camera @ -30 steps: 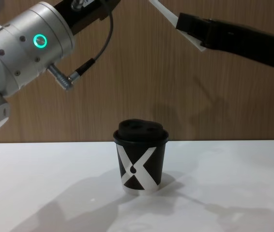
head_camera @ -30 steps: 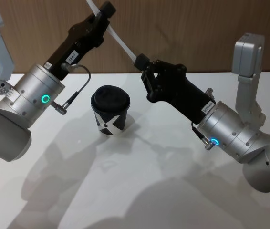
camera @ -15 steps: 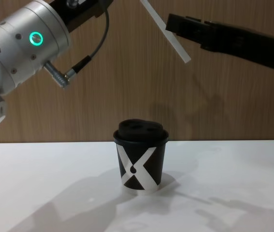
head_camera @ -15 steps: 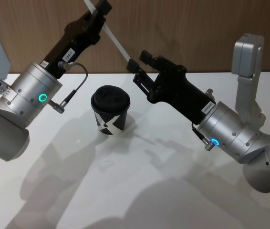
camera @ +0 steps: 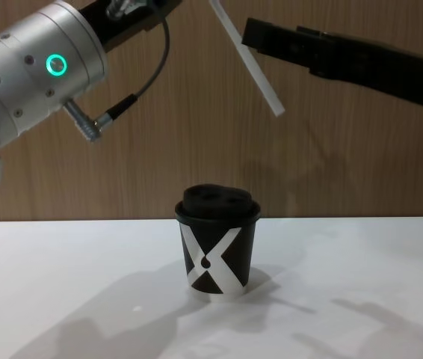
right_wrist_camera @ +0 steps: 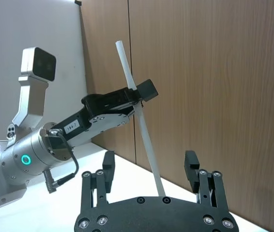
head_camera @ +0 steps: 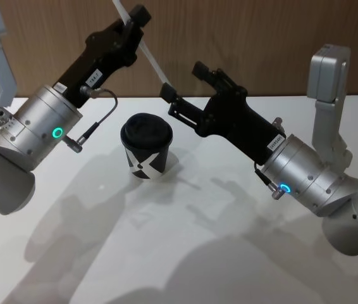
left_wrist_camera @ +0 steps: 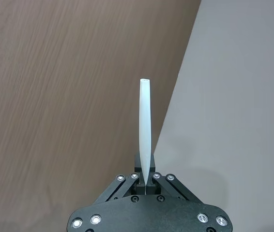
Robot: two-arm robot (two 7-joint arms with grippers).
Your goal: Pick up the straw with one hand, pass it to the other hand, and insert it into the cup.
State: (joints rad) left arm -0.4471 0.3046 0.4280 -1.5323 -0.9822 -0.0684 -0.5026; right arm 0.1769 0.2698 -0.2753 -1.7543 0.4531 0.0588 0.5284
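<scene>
The white straw (head_camera: 152,61) slants down from my left gripper (head_camera: 135,19), which is shut on its upper part high above the table. In the left wrist view the straw (left_wrist_camera: 145,125) sticks out straight from between the pinched fingers. My right gripper (head_camera: 181,80) stands open around the straw's lower end, and the right wrist view shows its fingers (right_wrist_camera: 109,166) spread wide with the straw (right_wrist_camera: 142,125) passing between them untouched. The black cup (head_camera: 146,149) with the white X and domed lid stands upright on the table below. From the chest view, the straw's tip (camera: 275,108) hangs above and right of the cup (camera: 217,247).
A white table (head_camera: 166,253) carries the cup, with a wood-panelled wall (head_camera: 261,38) behind it. The left arm's silver wrist (head_camera: 43,126) and black cable (head_camera: 100,123) hang left of the cup. The right arm's silver wrist (head_camera: 299,171) is lower at the right.
My right gripper has opened and let go of the straw's lower end. The left gripper keeps hold, and the straw's lower end has shifted left, toward the cup.
</scene>
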